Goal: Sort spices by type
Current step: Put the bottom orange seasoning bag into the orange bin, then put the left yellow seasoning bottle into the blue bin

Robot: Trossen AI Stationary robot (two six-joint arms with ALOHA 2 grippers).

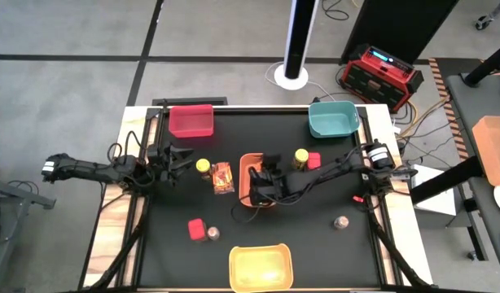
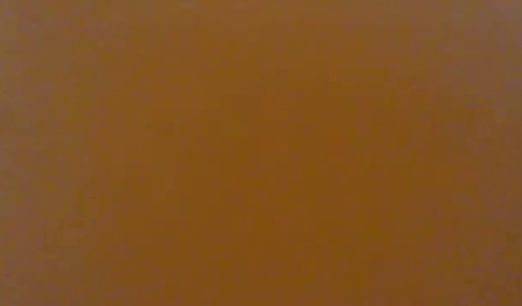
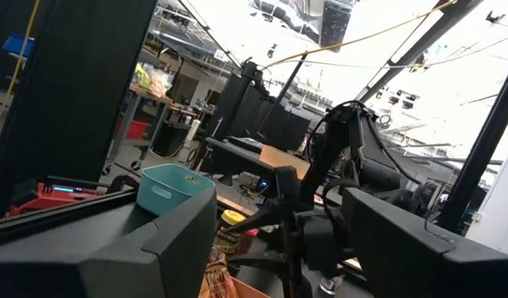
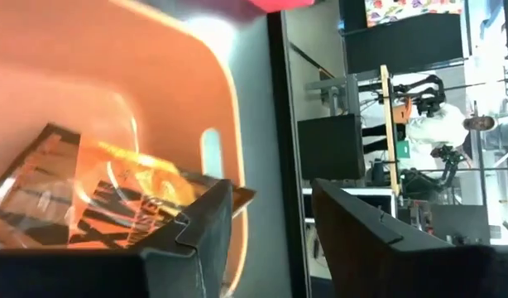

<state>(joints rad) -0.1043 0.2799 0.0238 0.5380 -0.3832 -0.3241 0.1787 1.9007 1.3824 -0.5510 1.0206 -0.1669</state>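
Right arm dropping a printed packet into the orange bin.

I have the right gripper (image 1: 265, 181) over the orange bin (image 1: 245, 165), fingers parted and released; one packet (image 4: 88, 207) lies inside. The second packet (image 1: 223, 177) sits just beside the bin near a yellow-lidded jar (image 1: 203, 166). The left gripper (image 1: 175, 158) waits, fingers apart. Next, I judge, I lift the right arm clear and move it off to the right.

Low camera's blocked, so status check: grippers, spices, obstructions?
Right gripper over orange bin, open, packet lying inside. Left gripper open, waiting beside yellow-lidded jar. Second packet on the table. Nothing in the way.
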